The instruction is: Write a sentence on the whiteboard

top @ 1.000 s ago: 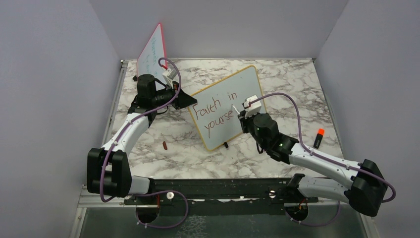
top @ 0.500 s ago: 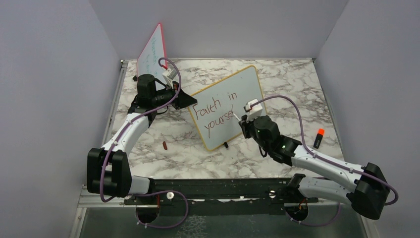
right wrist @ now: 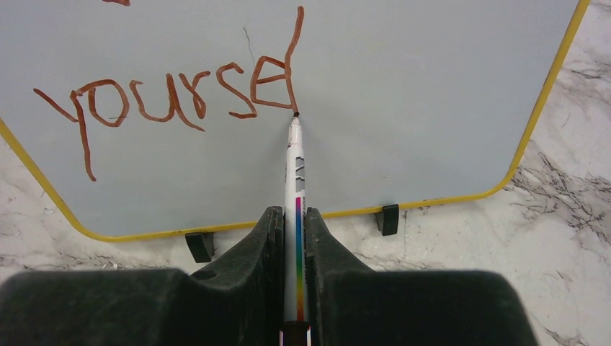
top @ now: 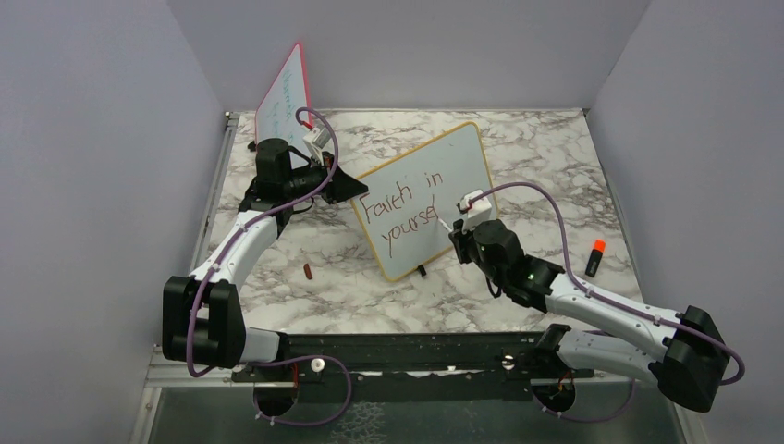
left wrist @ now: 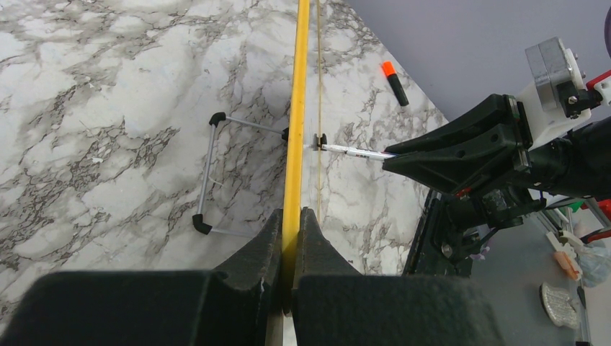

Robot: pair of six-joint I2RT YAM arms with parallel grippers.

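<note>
The whiteboard (top: 458, 157) with its yellow frame stands tilted at mid-table. My left gripper (top: 347, 185) is shut on the frame's left edge; the left wrist view shows the board edge-on (left wrist: 301, 72) between the closed jaws of that gripper (left wrist: 291, 223). The sentence (top: 402, 208) reads "Faith in" over "yoursel" in dark red. My right gripper (top: 459, 231) is shut on a white marker (right wrist: 295, 180). The marker's tip touches the board at the foot of the "l" in the sentence (right wrist: 166, 101). The right wrist view has the right gripper (right wrist: 292, 223) in front of the whiteboard's (right wrist: 403, 86) bottom edge.
A red-framed board (top: 285, 92) leans at the back left behind the left arm. An orange-capped marker (top: 594, 257) lies at the right of the marble table, and a small red-brown cap (top: 307, 271) lies left of the board. The board's wire stand (left wrist: 209, 173) sticks out behind it.
The right gripper has drawn the marker down the board toward its bottom edge, making the tall stroke of the "l". The left gripper and the board have stayed still.
</note>
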